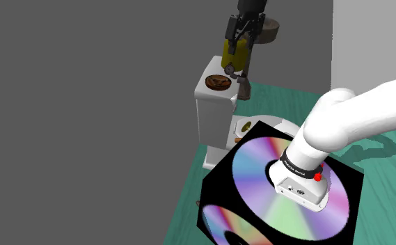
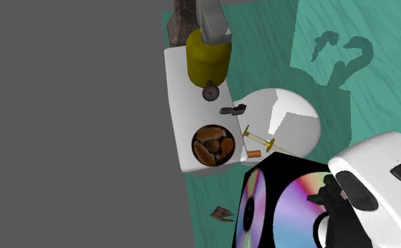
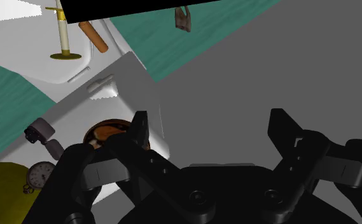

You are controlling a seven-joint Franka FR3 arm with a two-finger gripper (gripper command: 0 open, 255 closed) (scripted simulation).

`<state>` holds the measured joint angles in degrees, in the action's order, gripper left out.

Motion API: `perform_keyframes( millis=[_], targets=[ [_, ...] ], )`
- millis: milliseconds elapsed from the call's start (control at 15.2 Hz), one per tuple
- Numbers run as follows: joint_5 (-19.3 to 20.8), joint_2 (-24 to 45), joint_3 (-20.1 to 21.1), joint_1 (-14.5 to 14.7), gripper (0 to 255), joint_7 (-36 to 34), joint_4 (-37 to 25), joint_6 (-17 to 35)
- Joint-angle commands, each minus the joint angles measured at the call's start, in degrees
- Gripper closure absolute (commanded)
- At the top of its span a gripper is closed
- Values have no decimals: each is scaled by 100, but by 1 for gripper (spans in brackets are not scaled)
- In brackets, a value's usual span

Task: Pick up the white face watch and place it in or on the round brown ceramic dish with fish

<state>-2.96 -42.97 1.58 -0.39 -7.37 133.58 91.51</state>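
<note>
Outside the gripper (image 3: 211, 124), fingers (image 3: 141, 130) apart, watch (image 3: 41, 173) near brown dish (image 3: 106, 132)

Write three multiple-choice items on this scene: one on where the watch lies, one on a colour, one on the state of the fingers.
1. Where does the watch lie?
A. In the brown dish
B. On the white counter, next to the yellow object
C. On the floor by the stand

2. What colour is the bulky object next to the watch?
A. Yellow
B. Blue
C. Red

3. How do the fingers stand?
A. Shut on the watch
B. Shut on nothing
C. Open, holding nothing

Key:
1 B, since the second exterior view shows the watch on the counter top at the yellow object's edge.
2 A, since it is plainly yellow in every view.
3 C, since in the wrist view the two fingers stand wide apart with nothing between them.
</note>
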Motion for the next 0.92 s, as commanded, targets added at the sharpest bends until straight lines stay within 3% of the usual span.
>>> perform_keyframes(
  millis=[0,858],
  targets=[
    [0,0,0,0,0,0,0,0],
    [696,1509,-546,-658,0,155,383,2282]
  ],
)
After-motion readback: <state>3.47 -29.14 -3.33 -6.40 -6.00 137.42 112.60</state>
